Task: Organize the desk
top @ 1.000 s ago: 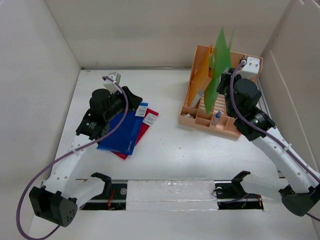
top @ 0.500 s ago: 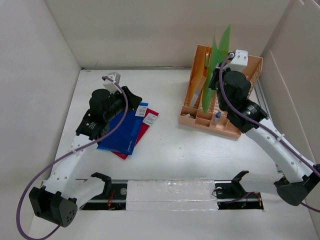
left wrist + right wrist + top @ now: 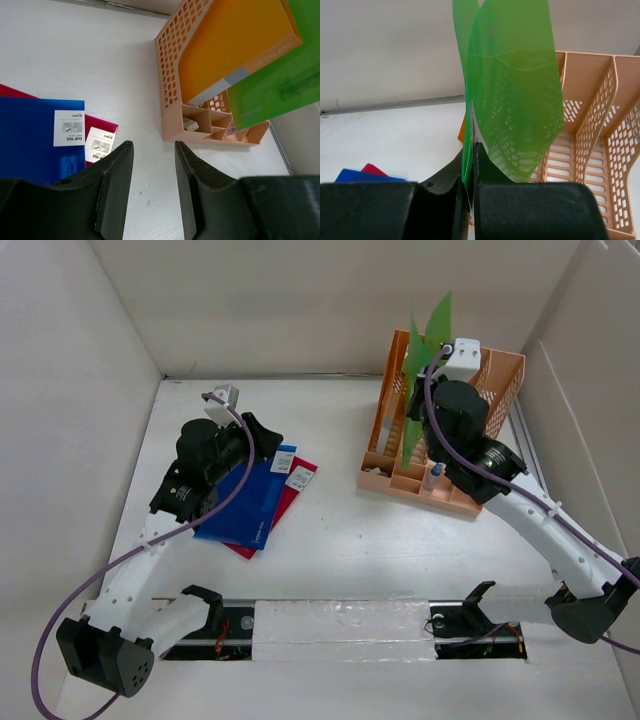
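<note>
The desk (image 3: 340,540) is a large white tabletop. A blue folder (image 3: 240,505) lies on a red folder (image 3: 300,480) at the left; both show in the left wrist view, blue (image 3: 30,135) and red (image 3: 102,125). My left gripper (image 3: 262,433) hovers at their far edge, open and empty (image 3: 152,146). My right gripper (image 3: 418,410) is shut on a translucent green clip file (image 3: 425,340) and holds it upright above the peach rack (image 3: 395,480). In the right wrist view the green file (image 3: 512,100) is pinched by its lower edge between the fingers (image 3: 470,150).
The peach slotted rack (image 3: 172,100) holds an orange folder (image 3: 230,45) and has small front compartments with bits inside. White wall panels (image 3: 300,300) close in the desk on three sides. A taped strip (image 3: 340,625) runs along the near edge.
My right arm has swung left and back, carrying the green file over the rack's left side. The left arm and the blue and red folders have barely moved.
</note>
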Controlling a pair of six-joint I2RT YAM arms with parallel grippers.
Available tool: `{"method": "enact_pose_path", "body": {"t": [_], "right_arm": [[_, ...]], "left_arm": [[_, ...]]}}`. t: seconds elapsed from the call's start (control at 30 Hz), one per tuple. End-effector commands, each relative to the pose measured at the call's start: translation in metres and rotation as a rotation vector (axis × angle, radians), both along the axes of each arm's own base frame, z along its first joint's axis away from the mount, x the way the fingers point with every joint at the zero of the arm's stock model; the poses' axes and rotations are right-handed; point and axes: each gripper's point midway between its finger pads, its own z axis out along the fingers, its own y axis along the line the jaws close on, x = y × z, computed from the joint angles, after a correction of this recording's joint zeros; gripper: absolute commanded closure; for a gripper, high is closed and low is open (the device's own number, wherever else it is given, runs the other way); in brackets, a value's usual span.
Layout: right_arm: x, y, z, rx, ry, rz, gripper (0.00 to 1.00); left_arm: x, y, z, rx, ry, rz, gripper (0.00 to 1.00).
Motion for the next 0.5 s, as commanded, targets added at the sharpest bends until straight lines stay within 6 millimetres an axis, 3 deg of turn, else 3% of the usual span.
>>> {"method": "enact_pose_path", "body": {"t": [0.0,0.13,0.47], "right_arm": [[-0.012,0.002,0.047,0.092,-0.112,0.026,1.00],[-0.029,-0.026,0.055,0.106,-0.134,-0.046,1.00],[-0.077,-0.060,0.089,0.220,-0.248,0.006,1.00]], "left_arm": [[-0.001,0.003,0.018,-0.010,-0.064,0.004,0.65],[0.000,0.003,0.018,-0.010,-0.065,0.009,0.65],[-0.001,0.000,0.017,-0.016,-0.060,-0.009,0.66]]}}
